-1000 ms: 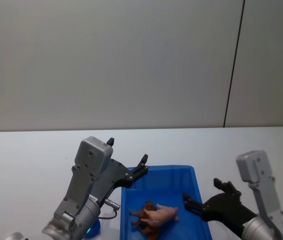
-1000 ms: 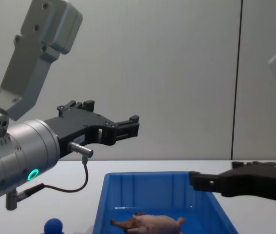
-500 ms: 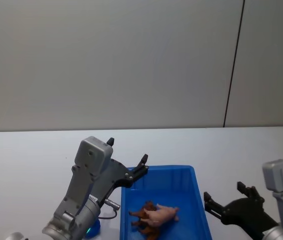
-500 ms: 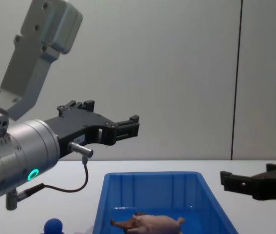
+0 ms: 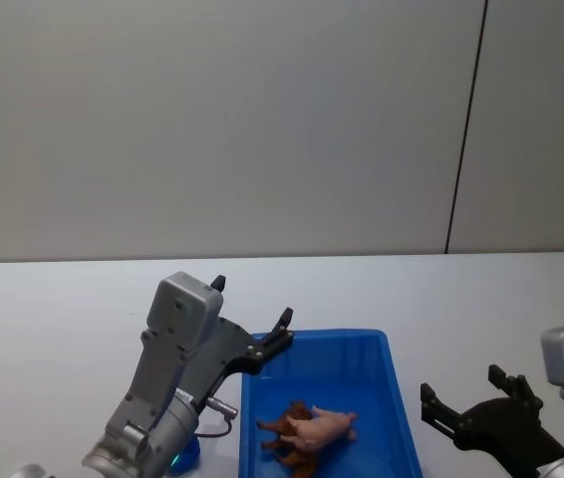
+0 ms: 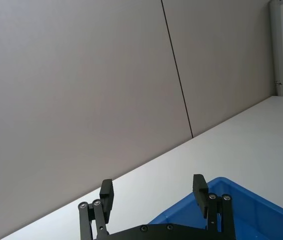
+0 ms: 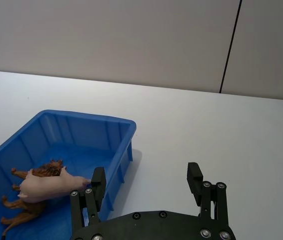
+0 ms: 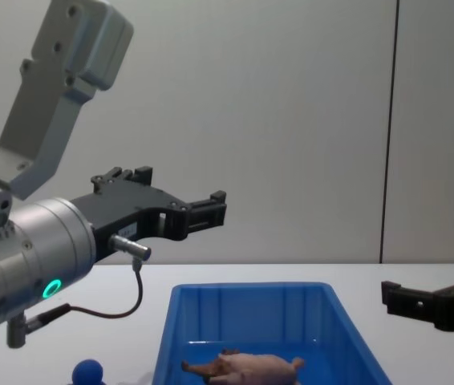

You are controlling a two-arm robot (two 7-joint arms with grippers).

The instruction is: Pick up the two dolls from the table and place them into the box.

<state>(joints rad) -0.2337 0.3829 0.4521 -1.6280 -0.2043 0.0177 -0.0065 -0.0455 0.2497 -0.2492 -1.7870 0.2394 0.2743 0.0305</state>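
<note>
Our right gripper [image 5: 461, 393] has backed to the box's [image 5: 337, 336] 3 o'clock, spread like the left gripper [image 6: 153, 185]; the blue doll [image 8: 89, 370] seems light, but neither gripper holds it yet.

The box [image 5: 334, 351] is a big bright blue bin with ribbed walls and a thick rim. It stands open on the white table [image 5: 63, 299], near the table's front edge and about in the middle. Two dolls lie inside it, on the floor of the box. The pink doll [image 5: 322, 428] is a pale animal with short legs. It lies on its side, on top of the brown doll [image 5: 282, 426], and touches it. The brown doll's thin legs stick out from under it. The blue doll [image 8: 88, 371] has a round head. It is on the table just left of the box, outside it.
</note>
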